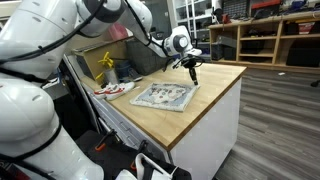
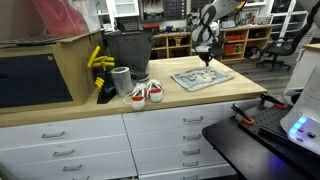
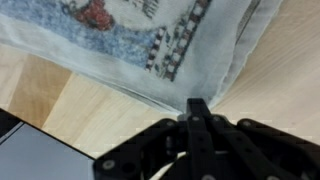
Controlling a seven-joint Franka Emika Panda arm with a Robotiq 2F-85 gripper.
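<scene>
A printed white cloth (image 1: 165,96) (image 2: 201,77) lies spread on the wooden countertop (image 1: 215,95) (image 2: 175,98). My gripper (image 1: 193,72) (image 2: 207,62) stands low over the cloth's far corner. In the wrist view the gripper (image 3: 198,105) has its black fingers pressed together, and the corner of the cloth (image 3: 120,35) runs right into the fingertips, but the jaws are shut empty above that corner.
A pair of white and red shoes (image 1: 115,89) (image 2: 143,93) sits near one end of the counter, beside a grey cup (image 2: 121,80), a black bin (image 2: 127,48) and a yellow object (image 1: 106,62) (image 2: 97,58). The counter's edge drops off just beyond the gripper.
</scene>
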